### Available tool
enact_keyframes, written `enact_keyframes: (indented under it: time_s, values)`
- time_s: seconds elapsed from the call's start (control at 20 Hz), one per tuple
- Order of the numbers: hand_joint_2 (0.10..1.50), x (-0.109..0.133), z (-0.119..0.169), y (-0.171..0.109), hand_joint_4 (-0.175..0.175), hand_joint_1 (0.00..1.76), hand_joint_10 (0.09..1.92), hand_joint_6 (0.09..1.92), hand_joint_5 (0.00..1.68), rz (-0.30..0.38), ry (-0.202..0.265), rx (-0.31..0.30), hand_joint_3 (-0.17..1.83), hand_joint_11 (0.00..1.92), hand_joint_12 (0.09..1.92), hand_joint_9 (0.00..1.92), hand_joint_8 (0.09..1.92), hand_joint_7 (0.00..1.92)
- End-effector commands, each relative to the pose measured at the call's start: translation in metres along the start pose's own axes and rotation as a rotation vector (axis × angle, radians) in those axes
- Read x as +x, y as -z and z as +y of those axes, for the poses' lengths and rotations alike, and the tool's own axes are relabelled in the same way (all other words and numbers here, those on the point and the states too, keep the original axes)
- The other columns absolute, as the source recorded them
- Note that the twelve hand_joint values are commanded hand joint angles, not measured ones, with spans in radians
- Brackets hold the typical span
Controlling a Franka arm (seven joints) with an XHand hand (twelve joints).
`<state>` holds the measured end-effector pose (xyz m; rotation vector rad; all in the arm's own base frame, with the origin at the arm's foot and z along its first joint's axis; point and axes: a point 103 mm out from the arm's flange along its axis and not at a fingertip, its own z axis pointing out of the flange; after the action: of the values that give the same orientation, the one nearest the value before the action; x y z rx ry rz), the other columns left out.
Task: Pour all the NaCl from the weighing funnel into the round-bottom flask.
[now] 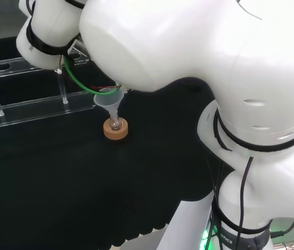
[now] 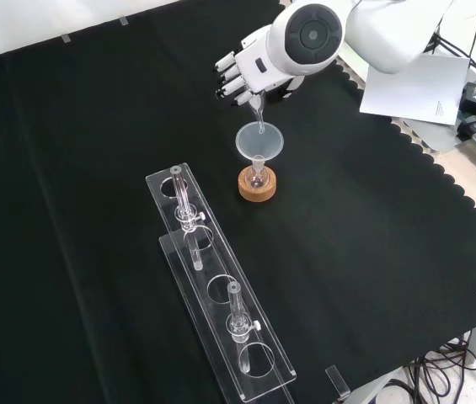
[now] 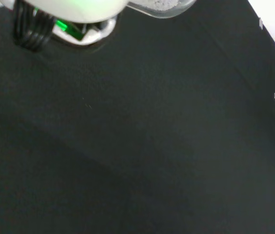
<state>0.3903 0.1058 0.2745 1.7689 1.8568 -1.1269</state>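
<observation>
Hand (image 2: 254, 71) curled around weighing funnel (image 2: 257, 111), tilted spout-down over plastic funnel (image 2: 259, 141) sitting in small flask (image 2: 258, 178) on cork ring (image 2: 258, 187), beside clear rack (image 2: 216, 290).

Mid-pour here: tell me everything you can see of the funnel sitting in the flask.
The funnel is a clear cone, plastic or glass by its look, with a wide round mouth and a narrow stem. It stands upright, its stem down in the neck of the small round-bottom flask, which rests on a cork ring near the middle of the black cloth. Above it, the hand tilts the clear weighing funnel, tip down into the funnel's mouth. Whether the tip touches the funnel cannot be told.
</observation>
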Motion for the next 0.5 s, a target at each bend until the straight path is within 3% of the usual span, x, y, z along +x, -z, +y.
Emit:
enact_keyframes:
  time_s: [0.05,0.5]
  values:
    - [0.69,-0.0009,-0.0013,0.002,0.175,1.11,0.36,0.75,1.22,-0.035,0.0,0.001,0.63,0.77,1.07,0.93,0.68,0.56]
    - [0.69,0.0014,-0.0035,0.0031,0.175,1.11,0.36,0.75,1.22,-0.089,-0.002,-0.001,0.63,0.77,1.07,0.93,0.68,0.56]
